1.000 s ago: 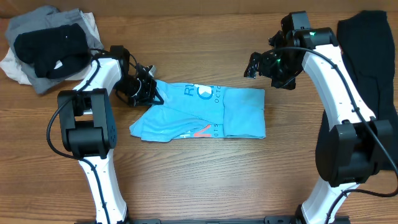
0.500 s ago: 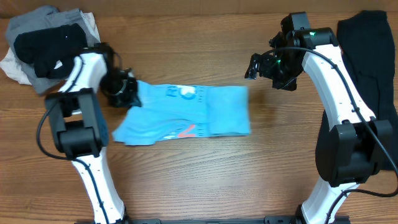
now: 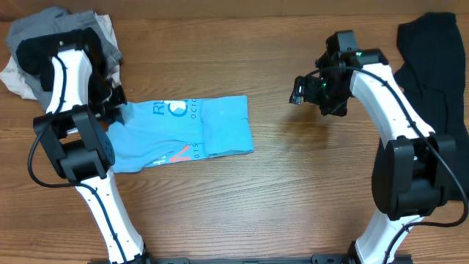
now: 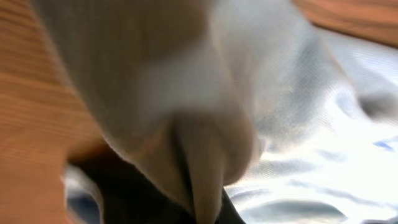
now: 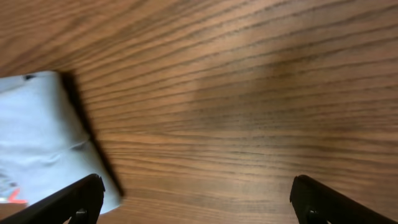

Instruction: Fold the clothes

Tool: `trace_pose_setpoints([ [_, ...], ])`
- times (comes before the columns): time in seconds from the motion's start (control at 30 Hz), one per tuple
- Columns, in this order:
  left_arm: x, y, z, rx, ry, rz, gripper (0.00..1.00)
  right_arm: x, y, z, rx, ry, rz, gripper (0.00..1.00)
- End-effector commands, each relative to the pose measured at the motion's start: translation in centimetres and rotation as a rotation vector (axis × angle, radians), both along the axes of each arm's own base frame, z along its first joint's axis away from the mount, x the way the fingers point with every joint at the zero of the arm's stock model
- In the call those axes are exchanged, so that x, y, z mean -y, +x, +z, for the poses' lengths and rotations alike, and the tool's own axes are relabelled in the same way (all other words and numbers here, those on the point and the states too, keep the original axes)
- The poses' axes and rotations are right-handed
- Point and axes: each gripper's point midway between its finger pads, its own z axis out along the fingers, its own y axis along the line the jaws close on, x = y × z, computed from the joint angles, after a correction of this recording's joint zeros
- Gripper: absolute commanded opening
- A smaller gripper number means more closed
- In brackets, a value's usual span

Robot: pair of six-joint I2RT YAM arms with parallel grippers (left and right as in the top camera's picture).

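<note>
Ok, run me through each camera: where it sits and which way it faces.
Overhead: above the table, looking straight down; left arm, right arm, blue T-shirt, black garment show.
Left wrist: on the left arm, pressed close to bunched pale fabric, blurred; nothing of the arm clearly shows.
Right wrist: on the right arm, facing down at bare wood; both open fingers at bottom corners.
Shared: overhead and right wrist both show the blue T-shirt's edge.

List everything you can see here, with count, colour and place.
shirt: one, sky blue, folded, left of centre
clothes pile: one, grey, black and white, far left corner
black garment: one, black, far right edge
table: one, brown wood, under everything
left arm: one, white and black, jaws shut on shirt's left edge
right arm: one, white and black, jaws open over bare wood
</note>
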Motion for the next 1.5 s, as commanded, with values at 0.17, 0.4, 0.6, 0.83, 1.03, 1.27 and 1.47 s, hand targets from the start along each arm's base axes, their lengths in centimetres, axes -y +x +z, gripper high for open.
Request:
trace_pose_setpoints([
  [0.17,6.1,3.3,6.0,0.134,-0.023,-0.093,0.04,-2.0,-1.9,-3.1,-0.054,0.128,0.017,1.0],
  [0.4,13.3,3.4,6.4,0.144,-0.102,-0.205,0.04,-4.4,-4.2,-5.2,-0.137,0.243,0.047,0.95],
  [0.6,18.5,2.7,6.6,0.144,-0.105,-0.297,0.04,-6.8,-5.1,-6.2,-0.18,0.304,0.073,0.76],
  [0.83,23.3,1.6,6.9,0.147,-0.111,-0.396,0.04,-10.3,-5.8,-7.0,-0.205,0.305,0.081,0.43],
  [1.03,26.4,1.1,7.8,0.178,-0.128,-0.439,0.04,-13.0,-6.2,-8.0,-0.215,0.308,0.088,0.38],
  [1.27,29.4,-0.1,8.0,0.174,-0.166,-0.492,0.04,-13.3,-6.2,-8.2,-0.214,0.31,0.087,0.38],
  [1.47,31.0,-1.0,8.0,0.169,-0.169,-0.526,0.04,-13.3,-6.1,-8.2,-0.209,0.311,0.088,0.38],
])
